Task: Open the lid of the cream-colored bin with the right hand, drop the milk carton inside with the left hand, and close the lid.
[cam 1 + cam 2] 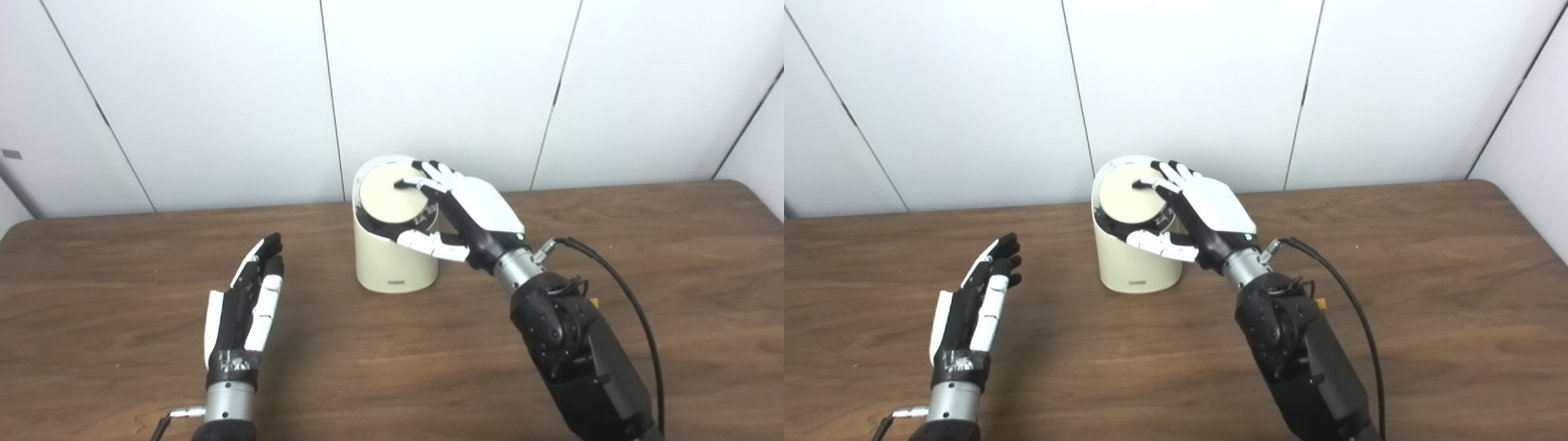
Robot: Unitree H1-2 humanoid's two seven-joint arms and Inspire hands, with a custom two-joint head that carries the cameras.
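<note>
On the brown table [122,294], the left hand [248,303] is hovering empty, fingers straight and slightly apart. At centre, the cream-colored bin [392,263] is standing upright near the wall, its round lid [392,196] down. The right hand [465,211] is resting fingers [429,182] on the lid, gripping nothing. The milk carton is showing nowhere.
</note>
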